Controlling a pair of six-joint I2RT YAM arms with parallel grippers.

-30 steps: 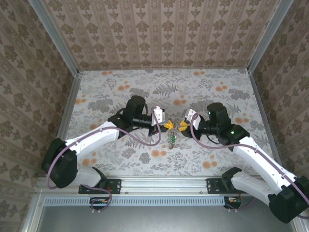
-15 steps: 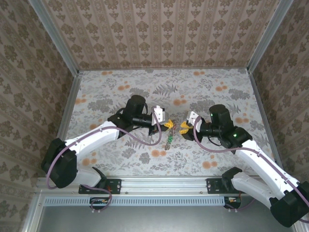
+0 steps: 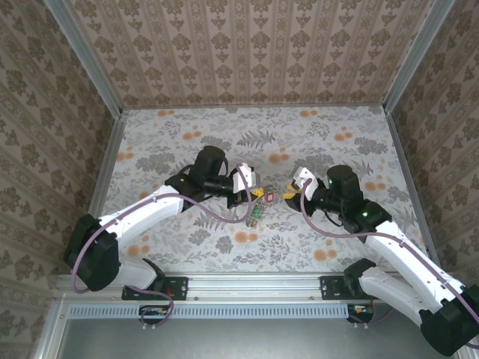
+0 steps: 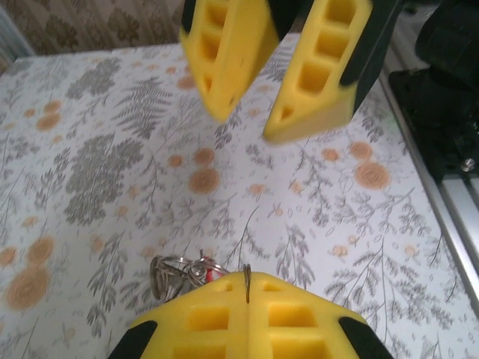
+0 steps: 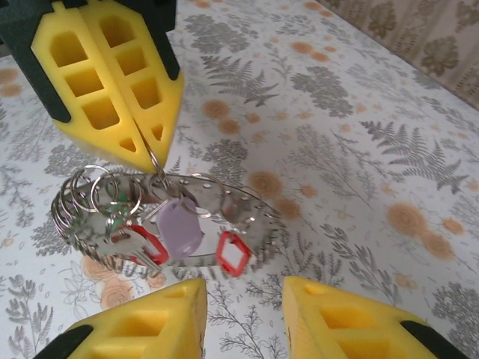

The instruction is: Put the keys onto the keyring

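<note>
My left gripper (image 3: 253, 195) is shut, pinching a thin wire loop (image 5: 153, 160) between its yellow pads (image 4: 247, 314). The keyring (image 5: 238, 200), a toothed metal ring, blurred, hangs from that loop above the table. With it hang the keys (image 5: 147, 247) with red heads, a purple tag (image 5: 179, 224) and several small wire rings (image 4: 179, 271). The bunch dangles below the left fingertips (image 3: 254, 214). My right gripper (image 3: 287, 197) faces the bunch from the right. It (image 5: 243, 318) is open with nothing between its fingers and a gap to the bunch.
The table (image 3: 329, 142) has a floral cloth, with patterned walls on three sides. A metal rail (image 3: 247, 286) runs along the near edge by the arm bases. The right gripper's fingers (image 4: 310, 71) hang close in front of the left wrist camera.
The right gripper has drawn back to the right from the left one and its jaws have widened a little. The hanging bunch has swung slightly left with the left gripper.
</note>
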